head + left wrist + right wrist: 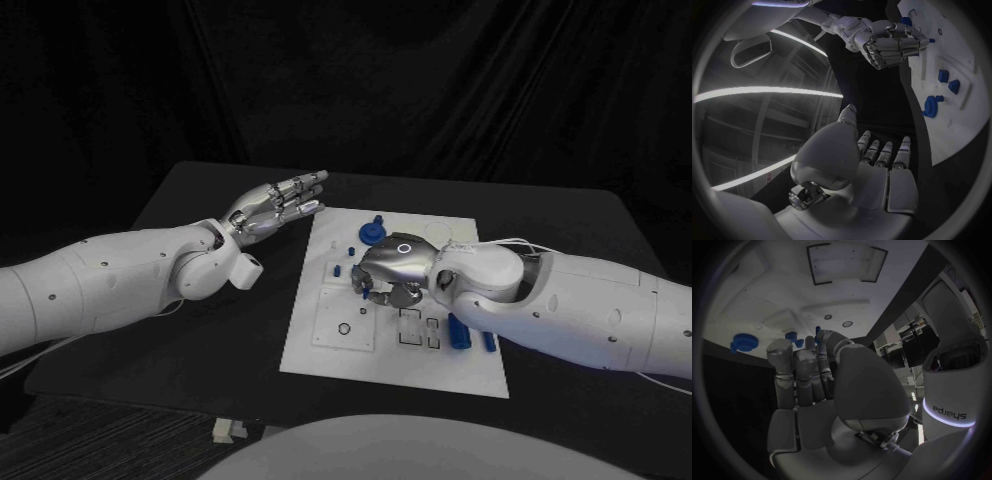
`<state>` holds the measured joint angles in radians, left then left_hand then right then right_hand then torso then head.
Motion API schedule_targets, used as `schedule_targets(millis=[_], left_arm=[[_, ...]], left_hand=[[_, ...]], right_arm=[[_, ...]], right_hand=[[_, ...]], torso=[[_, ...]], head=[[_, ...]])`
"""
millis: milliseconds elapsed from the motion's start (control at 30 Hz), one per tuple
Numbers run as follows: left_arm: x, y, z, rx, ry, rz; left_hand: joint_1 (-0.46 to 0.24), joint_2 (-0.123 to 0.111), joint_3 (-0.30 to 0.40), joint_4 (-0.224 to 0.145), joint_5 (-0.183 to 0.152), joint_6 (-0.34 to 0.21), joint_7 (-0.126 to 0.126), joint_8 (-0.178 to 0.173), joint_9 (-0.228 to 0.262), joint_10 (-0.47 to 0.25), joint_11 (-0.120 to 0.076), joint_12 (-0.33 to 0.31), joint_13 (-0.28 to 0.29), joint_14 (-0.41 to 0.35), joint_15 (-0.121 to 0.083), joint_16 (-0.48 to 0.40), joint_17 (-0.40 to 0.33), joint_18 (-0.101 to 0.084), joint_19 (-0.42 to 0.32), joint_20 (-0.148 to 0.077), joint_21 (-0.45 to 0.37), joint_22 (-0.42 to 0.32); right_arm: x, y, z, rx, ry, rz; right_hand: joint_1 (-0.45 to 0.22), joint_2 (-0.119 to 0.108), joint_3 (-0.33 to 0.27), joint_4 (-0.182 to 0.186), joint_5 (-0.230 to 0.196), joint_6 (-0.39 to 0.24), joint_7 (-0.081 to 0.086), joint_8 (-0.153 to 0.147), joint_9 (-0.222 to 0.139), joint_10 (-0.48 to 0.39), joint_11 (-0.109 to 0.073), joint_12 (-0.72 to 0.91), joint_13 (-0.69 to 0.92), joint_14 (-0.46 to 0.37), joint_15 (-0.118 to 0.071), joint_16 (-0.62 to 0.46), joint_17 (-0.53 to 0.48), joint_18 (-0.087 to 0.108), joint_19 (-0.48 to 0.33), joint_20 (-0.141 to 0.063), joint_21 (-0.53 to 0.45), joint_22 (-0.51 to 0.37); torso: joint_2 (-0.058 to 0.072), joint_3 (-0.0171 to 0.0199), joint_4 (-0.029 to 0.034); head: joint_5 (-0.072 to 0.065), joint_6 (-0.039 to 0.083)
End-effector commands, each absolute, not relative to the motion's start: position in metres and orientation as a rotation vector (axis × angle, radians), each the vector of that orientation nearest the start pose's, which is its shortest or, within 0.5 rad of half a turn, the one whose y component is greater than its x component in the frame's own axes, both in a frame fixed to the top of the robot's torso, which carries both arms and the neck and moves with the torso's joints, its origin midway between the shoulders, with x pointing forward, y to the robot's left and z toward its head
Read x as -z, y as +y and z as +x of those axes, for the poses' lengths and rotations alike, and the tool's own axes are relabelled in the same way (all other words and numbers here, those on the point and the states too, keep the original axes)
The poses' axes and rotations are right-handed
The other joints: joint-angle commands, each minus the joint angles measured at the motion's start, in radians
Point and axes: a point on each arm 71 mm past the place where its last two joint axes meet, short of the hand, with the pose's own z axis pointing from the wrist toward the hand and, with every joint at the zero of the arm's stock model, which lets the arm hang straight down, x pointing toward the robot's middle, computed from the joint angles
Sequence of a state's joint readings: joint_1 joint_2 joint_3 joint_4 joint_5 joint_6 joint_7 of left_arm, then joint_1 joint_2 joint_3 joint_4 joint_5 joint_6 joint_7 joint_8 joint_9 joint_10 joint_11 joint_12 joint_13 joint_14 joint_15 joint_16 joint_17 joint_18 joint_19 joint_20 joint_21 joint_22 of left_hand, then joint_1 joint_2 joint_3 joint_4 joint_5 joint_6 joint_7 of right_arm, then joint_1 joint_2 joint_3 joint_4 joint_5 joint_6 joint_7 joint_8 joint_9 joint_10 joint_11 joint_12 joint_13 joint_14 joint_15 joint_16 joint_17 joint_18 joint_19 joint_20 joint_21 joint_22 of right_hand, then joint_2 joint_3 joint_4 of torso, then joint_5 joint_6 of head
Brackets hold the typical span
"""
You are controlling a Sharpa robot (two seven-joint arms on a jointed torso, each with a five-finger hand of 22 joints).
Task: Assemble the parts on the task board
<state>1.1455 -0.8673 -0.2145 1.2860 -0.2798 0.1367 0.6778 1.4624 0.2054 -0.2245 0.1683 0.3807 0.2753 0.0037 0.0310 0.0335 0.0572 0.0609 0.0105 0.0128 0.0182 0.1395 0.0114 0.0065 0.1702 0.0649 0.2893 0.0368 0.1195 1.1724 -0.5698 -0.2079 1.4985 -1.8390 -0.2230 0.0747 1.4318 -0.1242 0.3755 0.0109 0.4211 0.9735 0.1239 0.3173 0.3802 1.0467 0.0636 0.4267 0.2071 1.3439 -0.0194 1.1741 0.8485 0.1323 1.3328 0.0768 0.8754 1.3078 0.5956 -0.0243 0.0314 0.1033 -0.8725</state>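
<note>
The white board (411, 370) is lying in the middle of the black bench (173, 340), with small blue parts scattered on it. A round blue part (372, 231) is sitting near the far edge of the board, and a long blue part (459, 331) is lying toward its right side, near the right forearm. The left robot hand (274, 208) is hovering over the bench just left of the board's far left corner, its fingers (883, 152) stretched out straight and close together, holding nothing. The right robot hand (392, 272) is hanging over the middle of the board with its fingers (895, 49) curled in toward the palm. Whether something small is being pinched there, I cannot tell. In the left wrist view two square blue parts (948, 81) are resting on the board beside the round one.
</note>
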Motion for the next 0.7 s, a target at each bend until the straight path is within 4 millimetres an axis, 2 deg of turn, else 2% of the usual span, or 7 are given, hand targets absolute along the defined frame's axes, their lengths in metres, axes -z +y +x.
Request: schedule_targets(millis=[33,67,167,700], left_arm=[[0.2503,0.2697,0.4704,1.804,1.529,-0.692],[0.2503,0.2697,0.4704,1.804,1.529,-0.692],[0.2505,0.2690,0.4706,1.805,1.530,-0.692],[0.2515,0.2682,0.4708,1.806,1.541,-0.695]], left_hand=[[-0.003,0.006,0.002,0.004,0.007,0.004,0.009,0.005,0.001,-0.007,-0.007,0.003,-0.001,-0.003,0.001,-0.004,-0.001,-0.003,-0.005,0.002,-0.004,-0.001],[-0.003,0.006,0.002,0.004,0.006,0.005,0.016,0.006,0.001,-0.009,-0.016,0.002,-0.001,-0.003,0.001,-0.004,-0.001,-0.002,-0.005,0.002,-0.005,-0.002],[-0.002,0.006,0.003,0.005,0.006,0.008,0.026,0.006,0.002,-0.012,-0.026,0.002,-0.002,-0.004,0.001,-0.004,-0.001,0.000,-0.005,0.002,-0.005,-0.003],[-0.003,0.006,0.003,0.006,0.005,0.009,0.029,0.006,0.002,-0.012,-0.028,0.002,-0.002,-0.004,0.000,-0.004,-0.001,0.000,-0.005,0.002,-0.005,-0.004]], right_arm=[[0.2526,-0.0580,0.4198,-0.821,1.609,-0.895],[0.2528,-0.0581,0.4198,-0.821,1.609,-0.894],[0.2535,-0.0583,0.4197,-0.821,1.610,-0.893],[0.2589,-0.0582,0.4136,-0.839,1.613,-0.883]], right_hand=[[0.006,-0.008,0.005,-0.004,0.005,0.007,0.001,-0.008,-0.002,0.008,-0.002,-0.006,0.001,0.002,0.004,0.004,0.000,-0.011,0.000,0.009,0.002,0.103],[0.006,-0.008,0.005,-0.004,0.005,0.007,0.001,-0.008,-0.002,0.008,-0.002,-0.006,0.001,0.002,0.004,0.004,0.000,-0.011,0.000,0.009,0.002,0.103],[0.007,-0.008,0.006,-0.005,0.006,0.008,0.001,-0.009,-0.002,0.008,-0.002,-0.006,0.001,0.002,0.004,0.003,0.000,-0.011,0.000,0.009,0.003,0.103],[0.006,-0.009,0.005,-0.005,0.006,0.009,0.002,-0.010,-0.003,0.008,-0.001,-0.008,0.001,0.004,0.004,0.007,0.006,-0.012,0.001,0.009,0.007,0.104]], torso=[[0.000,-0.0002,0.0004],[0.000,-0.0002,0.0004],[0.000,-0.0001,0.0006],[0.000,-0.0004,0.0000]], head=[[0.000,0.000],[0.000,0.000],[-0.001,0.000],[0.002,0.000]])
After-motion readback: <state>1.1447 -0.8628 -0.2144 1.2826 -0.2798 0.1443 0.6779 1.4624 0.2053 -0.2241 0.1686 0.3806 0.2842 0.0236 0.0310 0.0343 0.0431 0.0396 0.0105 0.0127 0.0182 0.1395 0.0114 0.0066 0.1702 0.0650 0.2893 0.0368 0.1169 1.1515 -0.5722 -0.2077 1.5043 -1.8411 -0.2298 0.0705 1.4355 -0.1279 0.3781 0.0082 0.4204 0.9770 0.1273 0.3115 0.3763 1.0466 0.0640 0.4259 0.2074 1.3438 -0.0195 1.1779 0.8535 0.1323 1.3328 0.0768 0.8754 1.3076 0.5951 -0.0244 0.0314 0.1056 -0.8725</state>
